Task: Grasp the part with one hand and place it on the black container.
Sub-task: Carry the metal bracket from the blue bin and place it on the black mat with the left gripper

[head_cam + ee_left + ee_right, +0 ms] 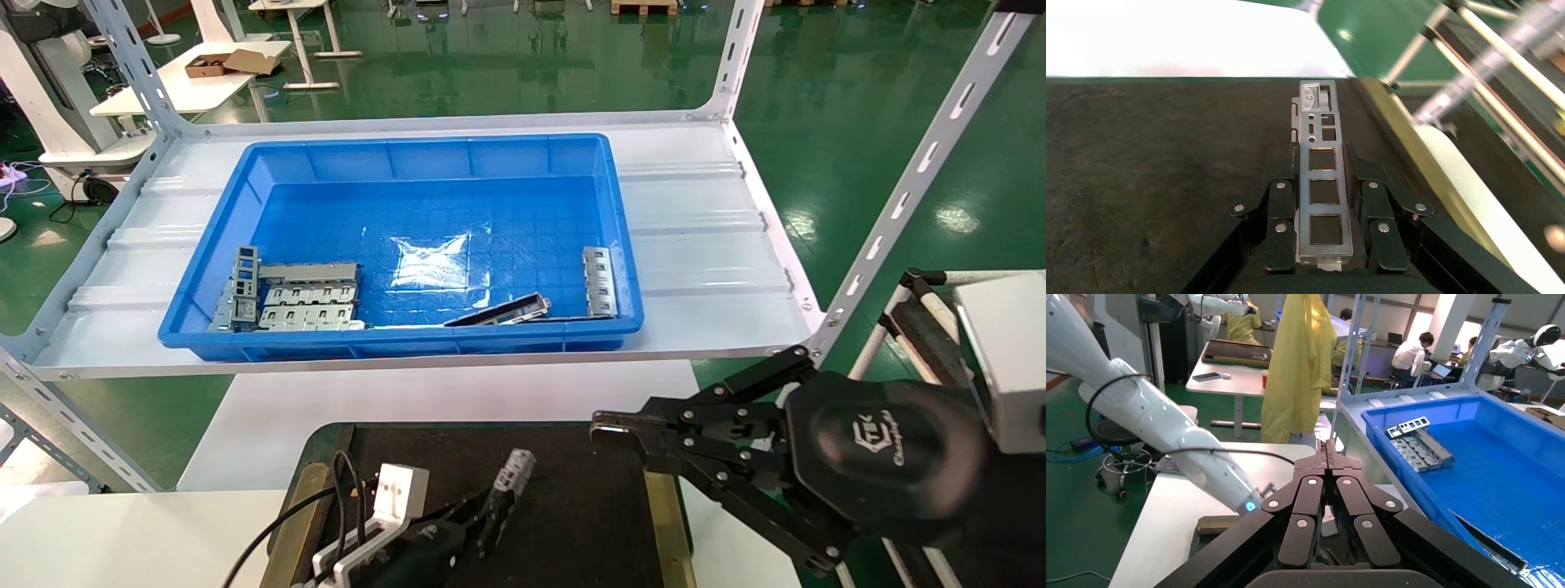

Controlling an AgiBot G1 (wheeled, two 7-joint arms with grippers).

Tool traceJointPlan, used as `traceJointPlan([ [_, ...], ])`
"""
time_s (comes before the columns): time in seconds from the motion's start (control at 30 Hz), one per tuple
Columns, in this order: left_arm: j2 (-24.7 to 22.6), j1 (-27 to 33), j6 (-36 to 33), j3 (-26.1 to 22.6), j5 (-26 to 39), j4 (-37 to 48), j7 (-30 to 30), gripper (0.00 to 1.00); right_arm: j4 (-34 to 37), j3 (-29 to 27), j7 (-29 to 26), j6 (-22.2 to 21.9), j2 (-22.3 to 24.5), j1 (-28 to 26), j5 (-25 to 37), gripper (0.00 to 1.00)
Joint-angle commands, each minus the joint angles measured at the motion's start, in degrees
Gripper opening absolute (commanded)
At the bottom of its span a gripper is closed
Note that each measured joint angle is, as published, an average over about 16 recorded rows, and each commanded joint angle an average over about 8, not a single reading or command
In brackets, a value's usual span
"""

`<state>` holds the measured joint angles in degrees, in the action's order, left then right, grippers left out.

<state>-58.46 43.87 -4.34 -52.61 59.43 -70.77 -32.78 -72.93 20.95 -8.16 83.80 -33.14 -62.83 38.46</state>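
**Left gripper holds part above black container; right gripper idle**

While the left gripper [493,500] sits low over the black container [572,523], its fingers [1281,217] pinch the part [514,471] from both long edges. Left wrist view shows it clearly: the part [1322,190] runs lengthwise between the two fingers, square cutouts in a row, smaller holes and a folded tab at the far end, which sticks out past the fingertips. That far end points toward the container's far edge and its gold side strip [1407,153]. Part looks raised above the matte surface; cannot tell if the tip touches it.

Black container [1138,171] lies on the white table [122,531], just below the front edge of the shelf [711,261]. Gold strips run along its left and right sides.

Right gripper [609,429] hangs beside the container's right edge, near its far right corner, fingers pressed together and holding nothing. Right wrist view confirms: fingers [1315,478] meet at the tips.

Blue bin [409,155] sits on the shelf behind the container. Inside: a stack of wider metal plates [306,306] in the front left corner with one bracket [243,278] leaning beside them, a darker strip [498,312] lying near the front wall, another cutout bracket [599,282] by the right wall. All well apart from both grippers.
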Motion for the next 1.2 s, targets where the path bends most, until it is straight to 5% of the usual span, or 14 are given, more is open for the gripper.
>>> traceJointPlan([
  [0.03,-2.21,0.13,3.78,-1.01,0.04,1.62,-1.21,0.0,0.0,0.0,0.0,0.0,0.0,0.0,0.0,0.0],
  [0.47,-10.51,3.63,16.62,-8.29,-7.94,9.26,-1.77,0.0,0.0,0.01,0.01,0.0,0.0,0.0,-0.01,0.0],
  [1.2,-12.3,7.15,28.45,-18.85,-25.75,6.78,6.22,0.0,0.0,0.03,0.01,-0.01,0.01,-0.01,-0.02,0.0],
])
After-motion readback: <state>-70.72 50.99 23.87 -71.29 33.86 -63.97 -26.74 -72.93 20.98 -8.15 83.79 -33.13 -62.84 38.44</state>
